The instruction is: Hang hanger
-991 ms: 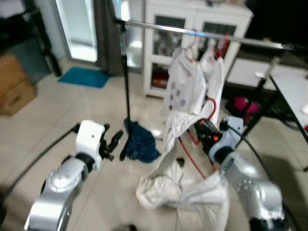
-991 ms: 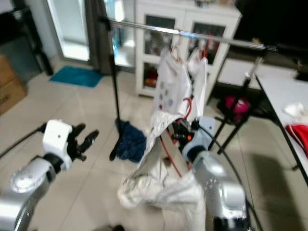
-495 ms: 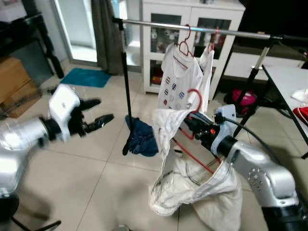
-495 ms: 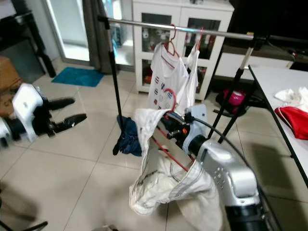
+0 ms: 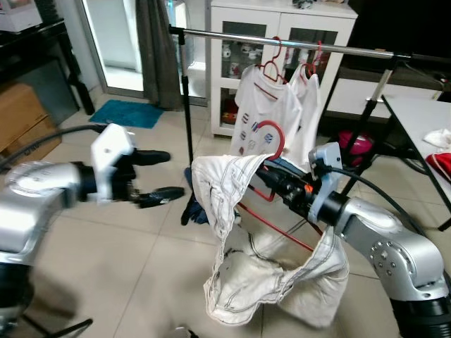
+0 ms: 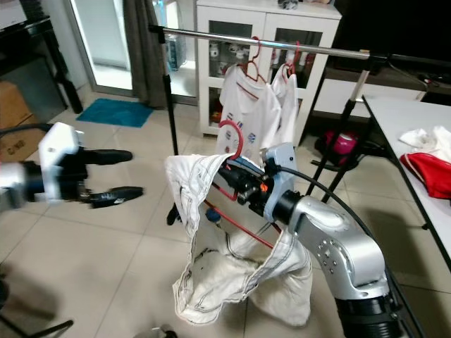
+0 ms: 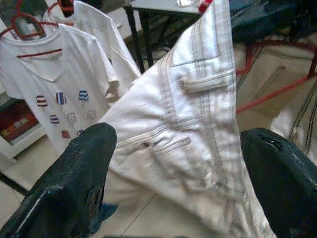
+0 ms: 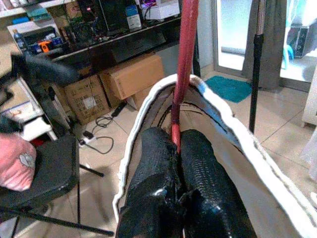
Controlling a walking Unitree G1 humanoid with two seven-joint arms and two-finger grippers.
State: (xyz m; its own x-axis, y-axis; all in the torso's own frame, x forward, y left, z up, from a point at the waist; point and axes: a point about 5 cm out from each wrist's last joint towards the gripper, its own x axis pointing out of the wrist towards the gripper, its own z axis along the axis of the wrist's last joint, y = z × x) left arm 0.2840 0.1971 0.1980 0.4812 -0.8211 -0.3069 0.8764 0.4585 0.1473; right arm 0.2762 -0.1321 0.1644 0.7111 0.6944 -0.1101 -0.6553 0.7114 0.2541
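My right gripper (image 5: 276, 179) is shut on a red hanger (image 5: 270, 138) that carries white trousers (image 5: 239, 232); the trousers droop to the floor. In the right wrist view the red hanger (image 8: 184, 59) runs up from between the closed fingers (image 8: 198, 173). My left gripper (image 5: 165, 174) stands open, level with the trousers' waistband and a little to its left. The left wrist view has both fingers (image 7: 74, 183) spread wide with the waistband (image 7: 198, 124) ahead between them, apart from it. Behind is a clothes rail (image 5: 296, 44) with two white shirts (image 5: 264, 105) on red hangers.
A dark blue cloth (image 5: 192, 204) lies at the foot of the rail's left post (image 5: 186, 98). White cabinet (image 5: 282, 28) stands behind the rail. A table (image 5: 426, 120) with clothes is at the right, cardboard boxes (image 5: 21, 123) at the left, a teal mat (image 5: 127, 113) by the door.
My right gripper has carried the hanger and trousers left and slightly up. My left gripper has moved right, closer to the waistband, still open.
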